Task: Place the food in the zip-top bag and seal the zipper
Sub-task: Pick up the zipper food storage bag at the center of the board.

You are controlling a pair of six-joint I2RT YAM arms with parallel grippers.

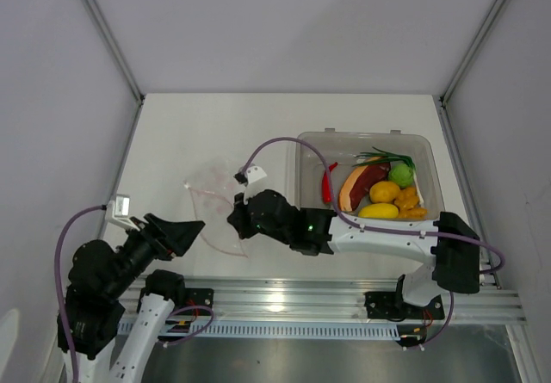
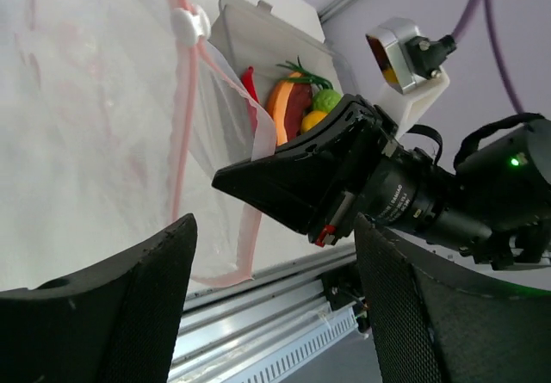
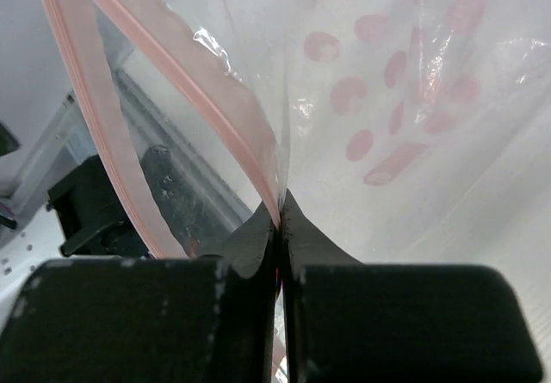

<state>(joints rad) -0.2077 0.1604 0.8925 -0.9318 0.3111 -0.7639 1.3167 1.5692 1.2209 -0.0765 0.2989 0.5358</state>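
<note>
One zip-top bag (image 1: 211, 195); right end effector (image 3: 280, 215) pinching it (left end effector (image 1: 194, 226) spread).

Both arms reach inward, tips facing each other.
The left arm (image 1: 112, 267) sits folded low, left jaws spread wide. The right arm (image 1: 379, 235) stretches across, right jaws near and opposite them, pressed flat on the zip-top bag (image 3: 387, 99) edge.

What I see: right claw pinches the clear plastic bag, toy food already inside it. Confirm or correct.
One error. The right claw does pinch the clear plastic bag, but the colourful toy food lies in the grey translucent plastic bin, per the top view.
</note>
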